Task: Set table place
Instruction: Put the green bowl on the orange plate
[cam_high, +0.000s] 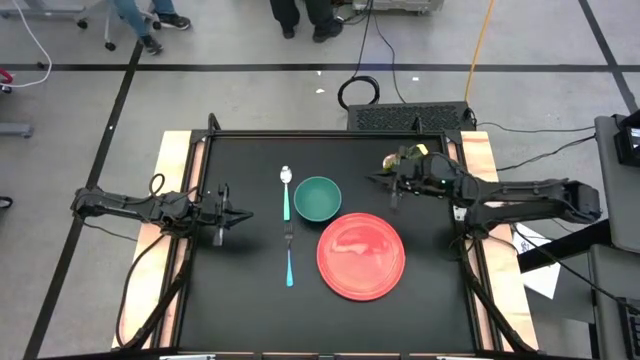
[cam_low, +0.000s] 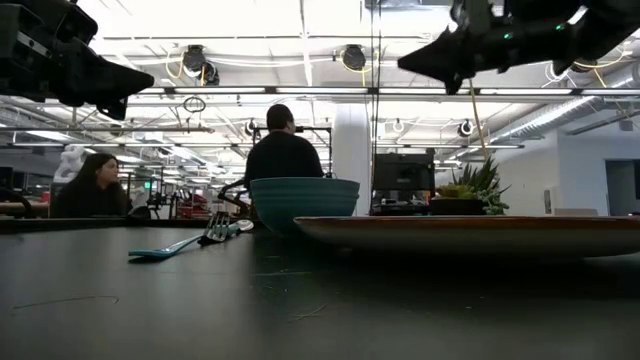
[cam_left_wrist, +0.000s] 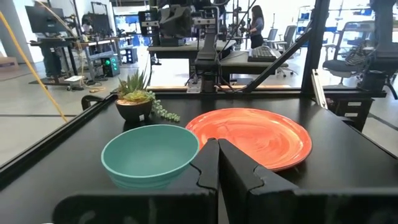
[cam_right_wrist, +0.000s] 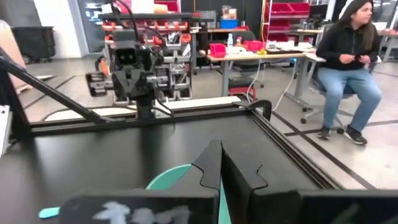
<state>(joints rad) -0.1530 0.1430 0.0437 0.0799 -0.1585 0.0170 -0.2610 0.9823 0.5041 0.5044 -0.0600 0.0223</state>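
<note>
The red plate (cam_high: 361, 256) lies on the black table (cam_high: 250, 310) right of centre, with the teal bowl (cam_high: 317, 198) just beyond its far left rim. Left of them lie the spoon (cam_high: 286, 190) and the fork (cam_high: 289, 255), end to end, teal handles toward the near edge. My left gripper (cam_high: 243, 214) is shut and level at the table's left side, pointing at the cutlery. My right gripper (cam_high: 372, 180) is shut and held high at the far right, pointing left toward the bowl. Neither holds anything.
A small potted plant (cam_left_wrist: 135, 99) stands near the table's far right corner, under my right arm in the high view. People sit and stand in the room beyond the table. Bare black top lies along the near edge and at the far left.
</note>
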